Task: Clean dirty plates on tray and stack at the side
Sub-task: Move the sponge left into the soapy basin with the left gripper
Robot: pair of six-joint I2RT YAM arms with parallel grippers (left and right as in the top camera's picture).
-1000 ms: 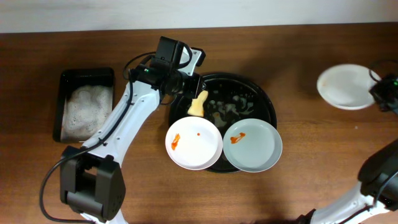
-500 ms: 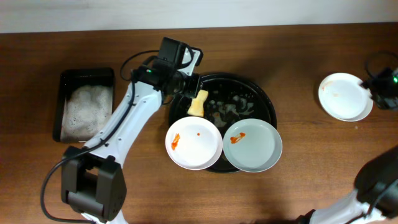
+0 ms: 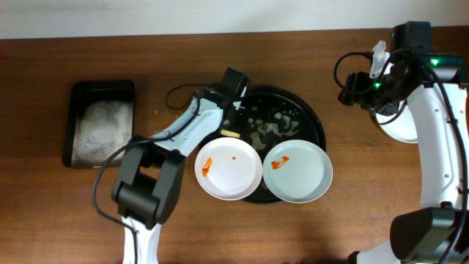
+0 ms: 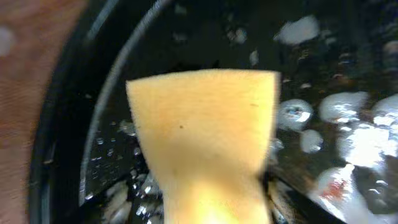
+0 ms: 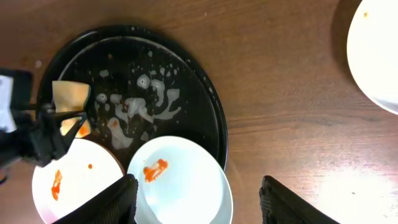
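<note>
Yellow sponge [image 4: 205, 137] about to be gripped at the tray's [image 3: 317, 121] nine o'clock.
Left hand [image 3: 233, 127] closes on it; right hand [image 5: 198, 202] gapes wide, empty.

A dark brown, wood-grain bench [image 3: 58, 220] filled nearly the whole overhead view. A pale, off-white strip [image 3: 146, 15] ran along its far edge. Soft glare lay on the wood.

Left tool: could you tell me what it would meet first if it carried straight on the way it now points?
Probably the soapy floor of the black tray, with the sponge that the left tool is about to grip touching first; the gap is hard to judge.
</note>
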